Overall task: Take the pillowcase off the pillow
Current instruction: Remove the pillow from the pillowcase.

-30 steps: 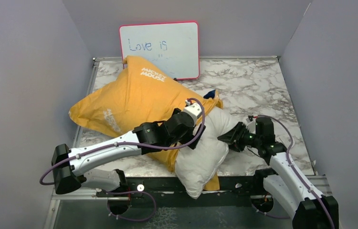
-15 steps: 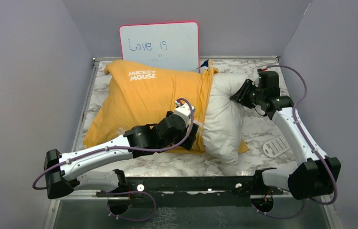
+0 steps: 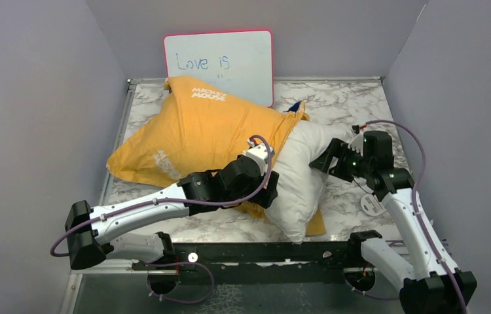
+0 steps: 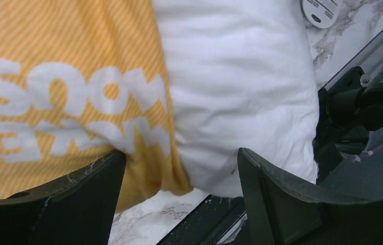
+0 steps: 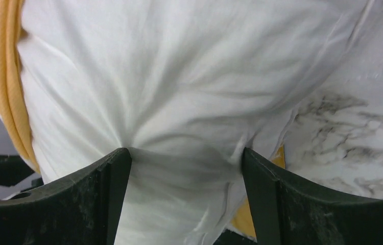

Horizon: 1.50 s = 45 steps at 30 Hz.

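The pillowcase, yellow-orange face up with white "Mickey Mouse" lettering, covers the left part of the pillow. The white right end of the pillow sticks out. My left gripper sits at the pillowcase's open hem. In the left wrist view its jaws are wide apart, one fingertip against the pillowcase and the other against the pillow. My right gripper is open around the pillow's bare end. The white cloth bunches between its fingers, with the pillowcase's edge at the left.
A pink-framed whiteboard leans on the back wall behind the pillowcase. A small white slotted disc lies on the marble table beside the right arm and also shows in the left wrist view. A black rail runs along the near edge.
My right gripper carried the pillow's end from the near side to the far right, then back to the middle. The pillowcase swung with it. My left gripper stayed at the hem.
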Tool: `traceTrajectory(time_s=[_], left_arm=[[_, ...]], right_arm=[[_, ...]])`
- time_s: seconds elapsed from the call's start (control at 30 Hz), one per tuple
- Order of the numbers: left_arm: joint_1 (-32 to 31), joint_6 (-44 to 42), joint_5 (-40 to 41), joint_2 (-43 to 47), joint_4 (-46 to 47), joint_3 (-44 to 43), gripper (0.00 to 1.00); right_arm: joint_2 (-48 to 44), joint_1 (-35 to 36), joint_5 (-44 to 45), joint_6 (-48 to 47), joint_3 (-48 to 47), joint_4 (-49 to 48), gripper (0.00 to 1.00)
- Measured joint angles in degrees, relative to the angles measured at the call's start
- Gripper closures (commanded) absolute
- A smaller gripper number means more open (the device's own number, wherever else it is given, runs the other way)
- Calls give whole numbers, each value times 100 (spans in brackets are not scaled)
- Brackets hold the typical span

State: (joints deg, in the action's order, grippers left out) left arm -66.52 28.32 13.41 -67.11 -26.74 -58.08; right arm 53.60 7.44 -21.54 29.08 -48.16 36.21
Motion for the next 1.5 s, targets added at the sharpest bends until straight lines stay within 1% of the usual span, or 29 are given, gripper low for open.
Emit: traceTrajectory(time_s=[0.1, 0.17, 0.2, 0.33, 0.43, 0.5, 0.6, 0.63, 0.67, 0.73, 0.8, 0.87, 0.9, 0.97, 1.03, 1.13, 1.2, 1.27, 1.37, 1.5], left_arm=[[-37, 31, -168, -146, 186, 0, 18], [-74, 87, -216, -243, 251, 0, 18], [-79, 118, -234, -282, 293, 7, 18], [-94, 223, -247, -382, 422, 61, 21], [-94, 258, -245, -415, 474, 101, 23], [-94, 258, -243, -417, 498, 122, 23], [-94, 256, -243, -428, 505, 133, 23], [-94, 256, -243, -435, 505, 133, 23], [-94, 256, -243, -444, 503, 133, 23], [-96, 254, -243, -468, 492, 133, 21], [-96, 251, -234, -498, 487, 136, 20], [-96, 251, -216, -511, 496, 133, 18], [-96, 256, -199, -511, 498, 133, 18], [-98, 262, -146, -494, 529, 136, 17], [-101, 289, -103, -411, 577, 181, 15], [-101, 372, 26, -92, 573, 422, 14], [-101, 435, 103, 140, 566, 590, 14], [-101, 501, 114, 247, 570, 673, 14], [-101, 605, 103, 175, 719, 737, 14], [-101, 844, -22, -280, 1401, 826, 17]], right_arm=[[-564, 0, -321, 116, 457, 221, 16], [-852, 0, -328, 201, 636, 485, 14], [-970, 0, -291, 247, 669, 660, 13], [-1353, 0, -90, 426, 667, 1200, 12], [-1587, 0, -192, 490, 728, 1388, 12], [-1768, 0, -557, 542, 999, 1300, 12], [-2048, 0, -1547, 745, 1799, 901, 11], [-2168, 0, -1827, 855, 2079, 723, 13], [-2269, 0, -2052, 973, 2319, 566, 23], [-2417, 0, -2404, 1167, 2649, 245, 53], [-2371, 0, -2575, 1279, 2717, -74, 78], [-2065, 2, -2461, 1327, 2583, -197, 95], [-1875, 7, -2284, 1320, 2428, -133, 99], [-1528, 37, -1700, 1252, 1937, 164, 99], [-1294, 72, -876, 1174, 1384, 448, 99], [-1176, 74, 442, 1032, 752, 542, 99], [-1060, 74, 1051, 960, 442, 551, 99], [-911, 70, 1375, 907, 254, 546, 99], [-730, 70, 1469, 883, 219, 533, 99], [-586, 70, 1464, 883, 219, 511, 100]])
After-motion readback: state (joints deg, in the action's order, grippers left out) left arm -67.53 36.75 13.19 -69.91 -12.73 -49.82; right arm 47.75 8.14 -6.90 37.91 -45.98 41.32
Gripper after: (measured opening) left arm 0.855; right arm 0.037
